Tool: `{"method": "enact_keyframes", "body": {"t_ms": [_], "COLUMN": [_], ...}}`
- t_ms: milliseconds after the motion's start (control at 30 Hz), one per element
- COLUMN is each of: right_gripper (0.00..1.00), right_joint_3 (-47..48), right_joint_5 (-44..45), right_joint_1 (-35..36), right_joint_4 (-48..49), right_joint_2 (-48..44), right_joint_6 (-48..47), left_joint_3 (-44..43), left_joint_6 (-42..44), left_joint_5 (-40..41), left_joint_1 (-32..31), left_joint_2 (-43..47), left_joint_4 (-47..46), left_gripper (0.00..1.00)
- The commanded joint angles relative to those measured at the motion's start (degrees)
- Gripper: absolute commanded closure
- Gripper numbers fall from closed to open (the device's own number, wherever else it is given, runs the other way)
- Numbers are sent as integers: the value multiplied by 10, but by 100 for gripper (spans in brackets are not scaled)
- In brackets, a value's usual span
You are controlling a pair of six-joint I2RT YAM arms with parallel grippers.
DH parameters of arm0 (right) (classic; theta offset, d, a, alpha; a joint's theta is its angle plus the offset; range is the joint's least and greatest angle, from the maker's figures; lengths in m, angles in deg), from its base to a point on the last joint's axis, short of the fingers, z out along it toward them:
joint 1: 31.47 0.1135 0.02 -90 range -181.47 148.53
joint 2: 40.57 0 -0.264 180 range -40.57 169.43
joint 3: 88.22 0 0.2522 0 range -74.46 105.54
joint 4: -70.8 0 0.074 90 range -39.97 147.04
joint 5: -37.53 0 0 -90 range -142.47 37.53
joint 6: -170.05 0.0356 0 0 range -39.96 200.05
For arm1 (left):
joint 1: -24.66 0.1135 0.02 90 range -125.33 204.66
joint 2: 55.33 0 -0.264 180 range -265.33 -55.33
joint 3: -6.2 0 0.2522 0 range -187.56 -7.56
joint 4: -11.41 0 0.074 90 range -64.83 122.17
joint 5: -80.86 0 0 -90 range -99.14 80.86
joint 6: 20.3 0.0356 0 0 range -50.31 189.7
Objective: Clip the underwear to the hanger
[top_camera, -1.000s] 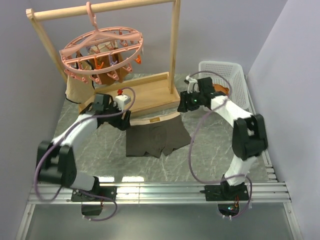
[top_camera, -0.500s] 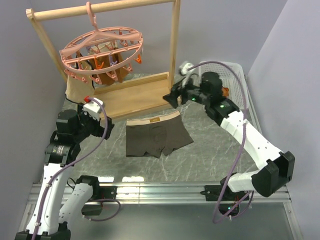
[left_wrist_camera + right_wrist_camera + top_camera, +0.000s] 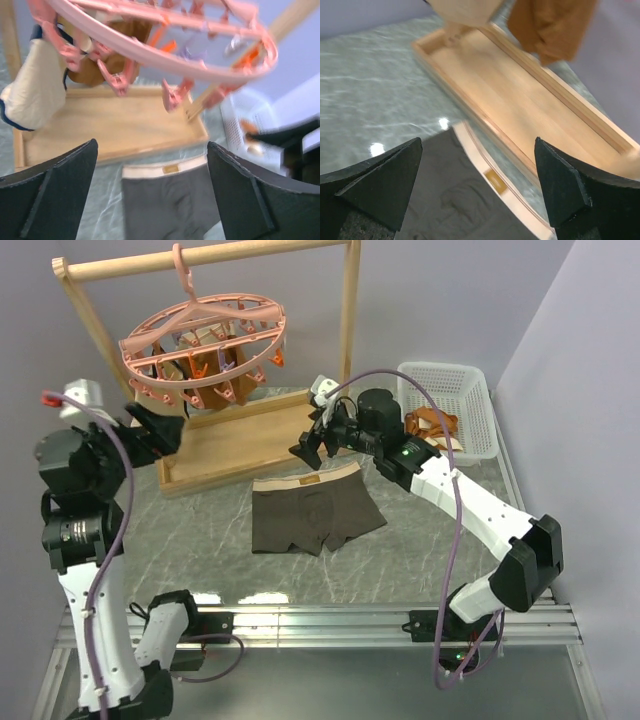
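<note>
We show the underwear (image 3: 315, 515) lying flat on the marbled worktop (image 3: 420, 540), its pale waistband turned toward the wooden rack (image 3: 349, 340) and just in front of the rack's base tray (image 3: 250, 445); neither arm touches it. The hanger (image 3: 258, 362) hangs tilted by its hook from the rack's top bar, above and to the left of the underwear, and orange and tan cloth pieces (image 3: 200, 365) hang from some of its clips. The left claw (image 3: 155, 428) is raised at the left side, near the hanger's lower rim, its fingers spread wide with nothing between them. We see from the left wrist the hanger (image 3: 150, 50) crossing the top, a cream garment (image 3: 35, 95) hanging at the left, and the underwear (image 3: 170, 205) below, between the parted fingers of the left claw (image 3: 155, 195). The right claw (image 3: 315, 440) hovers over the right part of the base tray, just behind the waistband, likewise wide apart and empty. From the right wrist we see the underwear (image 3: 455, 200) and the tray (image 3: 520, 110) between the fingers of the right claw (image 3: 470, 195). A white basket (image 3: 440, 368) stands at the far right
</note>
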Motion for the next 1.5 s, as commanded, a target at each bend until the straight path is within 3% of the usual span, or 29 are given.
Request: {"method": "enact_keyframes", "body": {"t_ms": [0,100,167,300,600,900,1467], "right_gripper": [0,0,2,7,16,27,39], "right_joint_3": [37,10,-3,2,46,73,239], "right_joint_5": [-98,-104,-83,-66,-31,-23,-6], "right_joint_1": [5,23,38,68,111,136,148], "right_joint_4": [54,155,192,296,444,482,468], "right_joint_2": [12,21,29,79,169,208,329], "right_joint_6": [36,86,90,133,208,212,227], "left_joint_3": [-26,-7,-1,-12,-7,13,30], "left_joint_6": [-154,-228,-229,-187,-127,-156,-157], "left_joint_5": [-73,-104,-87,-60,-80,-123,-120], "left_joint_1": [80,162,182,190,191,190,164], "left_joint_2": [-24,-23,-27,-64,-141,-183,-231], "left_joint_4": [-23,-59,-82,-104,-201,-303,-338], "left_gripper": [6,13,16,22,32,44,55]}}
